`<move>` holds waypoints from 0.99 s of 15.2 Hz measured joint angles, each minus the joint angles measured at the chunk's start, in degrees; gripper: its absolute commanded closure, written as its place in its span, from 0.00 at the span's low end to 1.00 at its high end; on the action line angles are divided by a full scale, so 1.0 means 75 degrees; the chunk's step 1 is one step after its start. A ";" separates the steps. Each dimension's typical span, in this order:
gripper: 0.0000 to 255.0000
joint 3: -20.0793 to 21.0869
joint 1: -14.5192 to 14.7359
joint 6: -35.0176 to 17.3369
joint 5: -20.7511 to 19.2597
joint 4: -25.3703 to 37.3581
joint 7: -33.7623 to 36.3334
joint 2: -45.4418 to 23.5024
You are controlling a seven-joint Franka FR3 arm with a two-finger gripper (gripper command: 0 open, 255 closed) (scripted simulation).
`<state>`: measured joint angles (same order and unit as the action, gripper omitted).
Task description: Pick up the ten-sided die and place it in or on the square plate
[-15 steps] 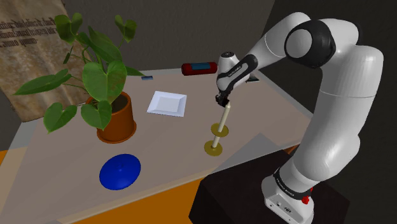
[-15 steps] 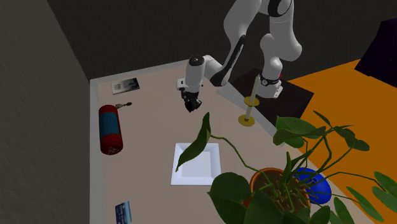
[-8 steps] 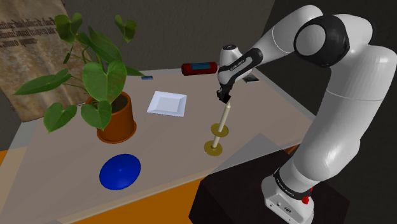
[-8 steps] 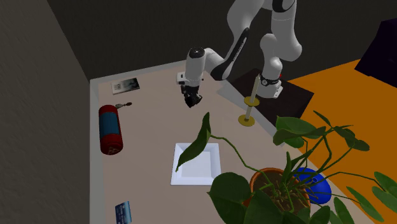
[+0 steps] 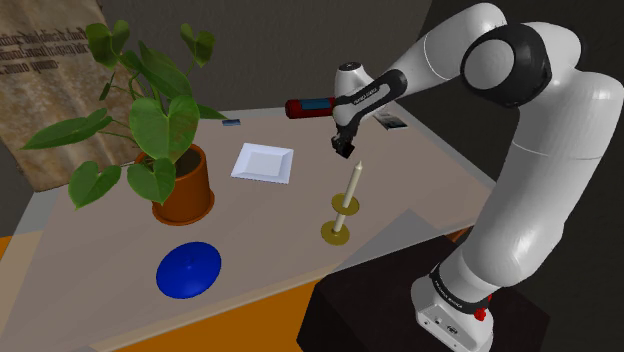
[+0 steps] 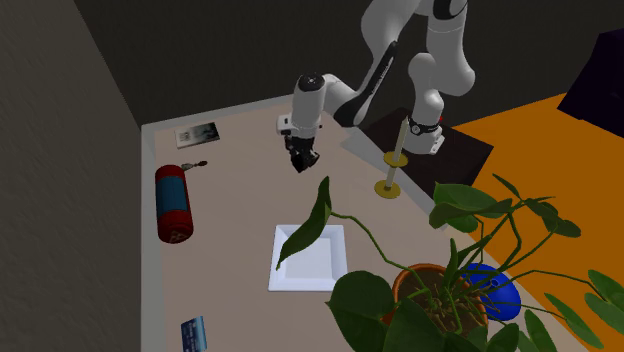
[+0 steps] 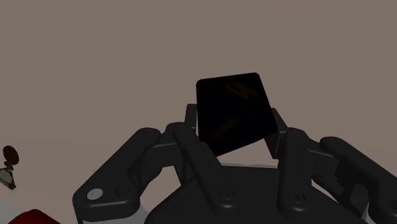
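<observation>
Both black fingers (image 7: 278, 133) press on a black die (image 7: 229, 108), one on each flank, with no gap showing. The die's broad dark face, which carries faint orange marks, sits just past the fingertips. Plain grey-brown table top (image 7: 127, 57) lies behind it.

The gripper (image 7: 234, 124) points down and hangs in the air over the table. In the shoulder view the gripper (image 5: 343, 148) is just above and beside the tip of a pale candle (image 5: 349, 186). The candle stands upright in a brass holder (image 5: 336, 232).

The square plate (image 5: 264, 162), white and bare, lies flat to that view's left of the gripper and apart from it. In the second exterior view the gripper (image 6: 299, 160) hangs over bare table, and the square plate (image 6: 308, 257) is nearer the camera.

A red fire extinguisher (image 6: 172, 203) lies on its side near the table's edge by the wall. A photo card (image 6: 197, 133) lies past the extinguisher's nozzle end.

A leafy plant (image 5: 150, 120) in a terracotta pot (image 5: 184, 190) stands beside the plate. A blue disc (image 5: 188, 269) lies near the table's front edge. The arm's stand (image 5: 400, 290) is a dark box on an orange floor (image 5: 240, 330).
</observation>
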<state>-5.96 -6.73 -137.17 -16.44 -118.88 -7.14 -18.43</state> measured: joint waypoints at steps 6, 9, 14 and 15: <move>1.00 0.0323 0.0602 0.0729 0.0112 0.1257 0.0716 -0.0717; 1.00 0.0451 0.0875 0.1123 0.0162 0.1956 0.1008 -0.1102; 1.00 0.0631 0.1329 0.1855 0.0243 0.3481 0.1446 -0.2017; 1.00 0.0660 0.1418 0.1971 0.0250 0.3689 0.1532 -0.2133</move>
<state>-1.01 3.91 -122.39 -14.57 -91.21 4.35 -34.43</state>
